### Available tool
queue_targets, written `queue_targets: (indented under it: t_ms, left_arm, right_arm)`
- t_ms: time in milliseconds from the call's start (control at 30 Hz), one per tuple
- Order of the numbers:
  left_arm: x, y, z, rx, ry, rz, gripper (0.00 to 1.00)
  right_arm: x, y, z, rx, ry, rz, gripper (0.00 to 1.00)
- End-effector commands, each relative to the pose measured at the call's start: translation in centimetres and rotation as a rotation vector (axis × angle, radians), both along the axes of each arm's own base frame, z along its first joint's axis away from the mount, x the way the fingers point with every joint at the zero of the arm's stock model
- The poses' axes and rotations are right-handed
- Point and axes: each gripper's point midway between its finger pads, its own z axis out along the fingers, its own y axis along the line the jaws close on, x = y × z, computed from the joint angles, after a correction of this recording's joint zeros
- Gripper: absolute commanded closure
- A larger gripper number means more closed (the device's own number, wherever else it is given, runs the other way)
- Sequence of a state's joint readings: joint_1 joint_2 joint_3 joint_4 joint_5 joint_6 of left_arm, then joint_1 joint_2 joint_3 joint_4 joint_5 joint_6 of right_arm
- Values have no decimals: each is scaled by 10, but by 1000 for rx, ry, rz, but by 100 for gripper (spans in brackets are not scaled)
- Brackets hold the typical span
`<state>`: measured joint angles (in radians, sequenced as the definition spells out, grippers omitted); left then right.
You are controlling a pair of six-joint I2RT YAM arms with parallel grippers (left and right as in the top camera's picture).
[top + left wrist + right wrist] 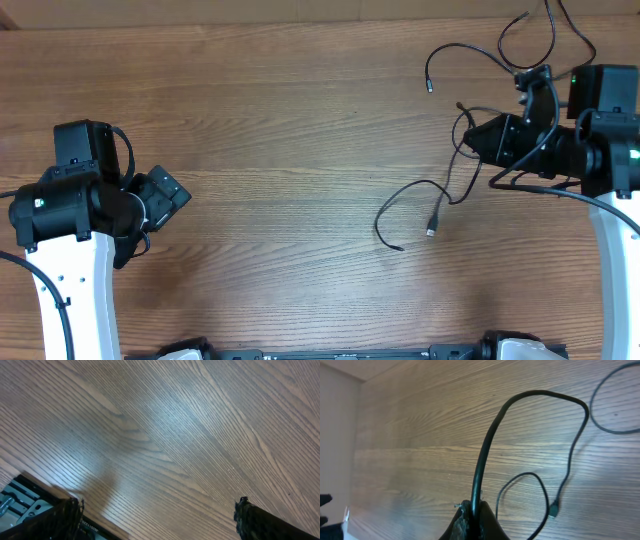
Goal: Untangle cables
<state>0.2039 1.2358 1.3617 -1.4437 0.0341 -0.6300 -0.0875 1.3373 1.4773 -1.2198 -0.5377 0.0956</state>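
My right gripper (474, 510) clamps one cable (487, 445); the left gripper (159, 512) gapes empty. Next I'd let it go

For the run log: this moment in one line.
left gripper open, empty | right gripper shut on cable | other cables crossed nearby

Robotics lab bench, wood-grain table (280, 150), left arm (70, 290) and right arm (612, 250) (white-shelled) mounted
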Motion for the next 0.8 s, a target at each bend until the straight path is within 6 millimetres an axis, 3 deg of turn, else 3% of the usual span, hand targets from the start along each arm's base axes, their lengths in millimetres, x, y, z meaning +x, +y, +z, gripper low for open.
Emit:
queue_targets:
  t_ms: [0,133,233,300,500,567,767]
  left_arm:
    - [2,0,-1,-6,-3,2,0]
    - [3,0,-1,-6,-7,1,0]
    - [2,0,-1,-6,-6,1,0]
    - [2,0,-1,-6,-5,1,0]
    - [2,0,-1,-4,-6,-2,0]
    - [3,0,-1,-4,-7,-2,0]
    - [3,0,-1,-4,-7,-2,0]
  right_arm:
    - [-2,-5,-12,-9,26,-5,96]
    - [-9,-6,-37,-11,94,-12,96]
    - [-8,-18,-53,-26,147,-78,96]
    - [-6,-42,-64,-53,212,-225,96]
    - [-6,-105,-80,-160,281,-496,77]
    - [-8,-123,-86,-180,303,-552,77]
    - [-13,-156,-100,-200,361,-649,74]
